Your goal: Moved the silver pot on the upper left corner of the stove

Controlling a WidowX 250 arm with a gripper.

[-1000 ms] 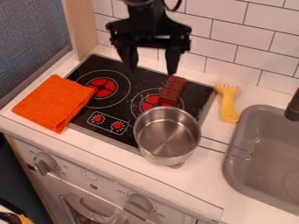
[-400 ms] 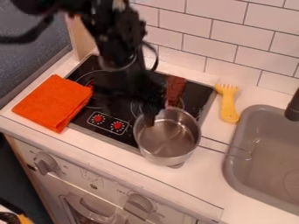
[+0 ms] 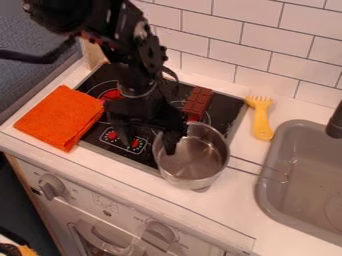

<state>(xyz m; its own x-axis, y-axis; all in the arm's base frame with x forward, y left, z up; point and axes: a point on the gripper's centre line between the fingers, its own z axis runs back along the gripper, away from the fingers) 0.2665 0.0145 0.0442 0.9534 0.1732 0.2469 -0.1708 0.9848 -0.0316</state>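
Claw open at the pot's left wall

Silver pot at stove's lower right corner, just right of claw in view. Claw open, jaws apart: one dips inside the rim, other outside, over the knobs. Wall runs between them; contact, can't tell. Handle points away, toward sink. Next probably: close on wall. One-sided grip, pot may tilt.
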